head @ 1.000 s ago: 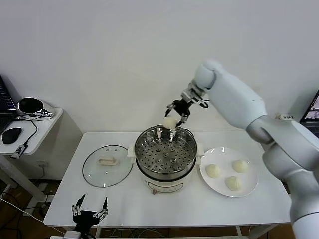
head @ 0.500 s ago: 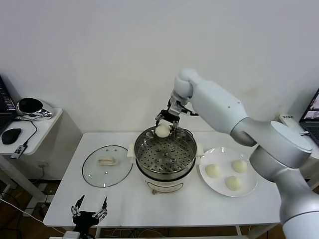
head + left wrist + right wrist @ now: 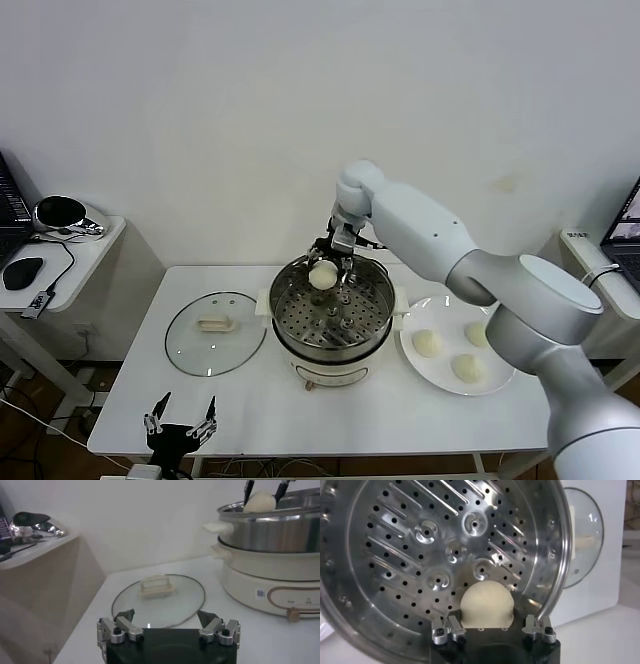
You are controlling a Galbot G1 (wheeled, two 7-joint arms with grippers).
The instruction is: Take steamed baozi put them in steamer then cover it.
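Observation:
My right gripper [image 3: 324, 268] [image 3: 487, 611] is shut on a cream-white baozi [image 3: 322, 276] [image 3: 486, 604] and holds it over the back part of the steamer [image 3: 332, 312] [image 3: 380, 555], just above the perforated tray. Three more baozi [image 3: 427, 343] lie on the white plate [image 3: 500, 375] to the right of the steamer. The glass cover [image 3: 214, 332] [image 3: 159, 598] lies flat on the table to the steamer's left, with its cream handle [image 3: 157, 585] up. My left gripper [image 3: 180, 424] [image 3: 167, 622] waits open, low at the table's front left edge.
A side table [image 3: 90, 250] with a mouse, cables and a shiny dish stands at far left. The white wall runs close behind the steamer. A laptop edge [image 3: 628, 225] shows at far right.
My right gripper has carried the baozi leftward and down, from above the steamer's back rim to just over its tray. The left arm has stayed still.

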